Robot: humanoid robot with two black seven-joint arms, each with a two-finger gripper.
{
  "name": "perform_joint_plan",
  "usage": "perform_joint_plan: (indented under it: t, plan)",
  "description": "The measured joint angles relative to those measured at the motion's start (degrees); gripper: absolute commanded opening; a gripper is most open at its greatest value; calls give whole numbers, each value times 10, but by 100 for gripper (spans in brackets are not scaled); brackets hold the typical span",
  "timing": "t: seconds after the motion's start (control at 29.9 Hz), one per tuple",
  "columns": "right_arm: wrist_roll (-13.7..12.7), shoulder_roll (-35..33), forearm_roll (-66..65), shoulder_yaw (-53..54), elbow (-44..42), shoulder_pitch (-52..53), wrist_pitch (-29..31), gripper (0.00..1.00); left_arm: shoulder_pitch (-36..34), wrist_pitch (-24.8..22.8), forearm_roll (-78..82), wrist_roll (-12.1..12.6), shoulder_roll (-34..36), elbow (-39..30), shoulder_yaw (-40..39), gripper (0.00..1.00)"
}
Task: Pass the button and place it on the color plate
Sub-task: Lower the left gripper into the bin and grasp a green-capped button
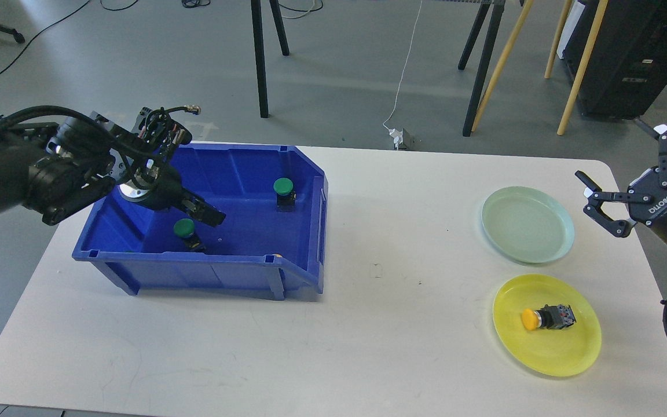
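Left claw (pixel 209 215) is inside the blue bin (pixel 304 174), just beside a green button (pixel 184 229); its finger state cannot be determined. Right claw (pixel 620 191) is open, at 3 o'clock of the green plate (pixel 527 225). A yellow button (pixel 548 318) lies on the yellow plate (pixel 548 356).

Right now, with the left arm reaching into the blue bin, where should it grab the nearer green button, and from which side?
Probably from above. The nearer green button stands roughly upright in the blue bin, round cap on top, dark body below. The left gripper sits just behind it. Closing the fingers across the dark body under the cap looks safer than the smooth domed cap, which could slip.
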Motion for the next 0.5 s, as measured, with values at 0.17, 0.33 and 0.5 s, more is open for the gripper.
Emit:
perform_joint_plan:
  t: [0.17,0.33,0.5]
  plan:
    - [0,-1,0,0,-1,-3,0,100,14,0,4,0,-6,12,1,99]
    - [1,-1,0,0,0,-4,0,100,22,0,25,0,-9,26,1,99]
    - [1,1,0,-1,1,-6,0,100,38,0,35,0,-10,45,1,99]
